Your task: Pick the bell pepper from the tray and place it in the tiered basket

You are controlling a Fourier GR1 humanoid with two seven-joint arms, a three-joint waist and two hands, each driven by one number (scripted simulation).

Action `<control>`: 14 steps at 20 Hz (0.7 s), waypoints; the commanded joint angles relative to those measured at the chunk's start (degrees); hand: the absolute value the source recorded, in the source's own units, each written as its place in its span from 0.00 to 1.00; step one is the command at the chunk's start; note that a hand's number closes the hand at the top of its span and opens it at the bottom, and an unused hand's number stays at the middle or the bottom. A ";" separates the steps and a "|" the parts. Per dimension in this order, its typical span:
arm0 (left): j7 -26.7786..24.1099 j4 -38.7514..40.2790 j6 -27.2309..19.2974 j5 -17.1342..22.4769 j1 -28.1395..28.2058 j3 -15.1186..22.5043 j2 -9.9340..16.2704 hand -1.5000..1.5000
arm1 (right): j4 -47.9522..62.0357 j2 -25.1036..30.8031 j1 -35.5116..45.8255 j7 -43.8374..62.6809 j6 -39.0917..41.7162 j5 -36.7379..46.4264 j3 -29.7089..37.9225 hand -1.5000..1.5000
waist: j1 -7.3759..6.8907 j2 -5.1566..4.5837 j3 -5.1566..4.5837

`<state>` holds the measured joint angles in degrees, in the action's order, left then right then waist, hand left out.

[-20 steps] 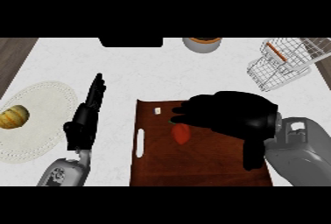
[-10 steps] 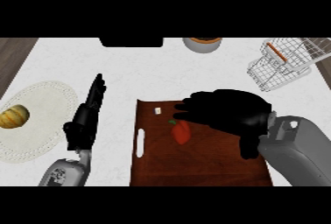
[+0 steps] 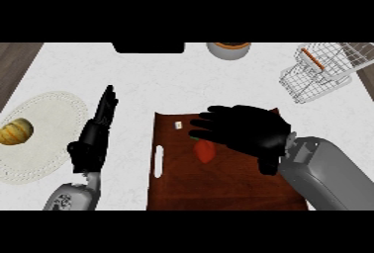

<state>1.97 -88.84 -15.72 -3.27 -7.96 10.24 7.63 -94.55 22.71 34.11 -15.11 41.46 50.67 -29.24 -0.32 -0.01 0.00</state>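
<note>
- The task is judged to be at its start: the bell pepper (image 3: 205,151) is seen lying on the brown tray (image 3: 219,190), not yet lifted, and nothing of it has reached the tiered basket (image 3: 320,74).
- The right robot hand (image 3: 245,131) is held just above the pepper's upper right side, fingers spread and slightly bent over it; no finger is seen closed round it, so no grasp is judged to be made.
- The left robot hand (image 3: 97,129) is shown at the left of the tray, fingers straight and together, resting and holding nothing.
- What is left: the pepper must be grasped, raised, carried to the wire basket at the table's (image 3: 168,79) far right corner, and set inside.
- The pepper appears red, small and elongated, with a touch of green at its top end; part of it is hidden under the right robot hand.
</note>
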 commanded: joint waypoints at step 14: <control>-0.50 1.94 1.89 -2.42 -1.52 -2.53 -2.94 0.50 | 15.63 -8.57 0.24 -6.08 -4.29 11.63 3.48 0.00 | 0.08 -0.03 -0.01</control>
<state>3.26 -89.04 -15.09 -6.29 -8.90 9.32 4.95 -81.96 17.19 33.88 -20.56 37.74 59.87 -25.72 -0.23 -0.02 0.00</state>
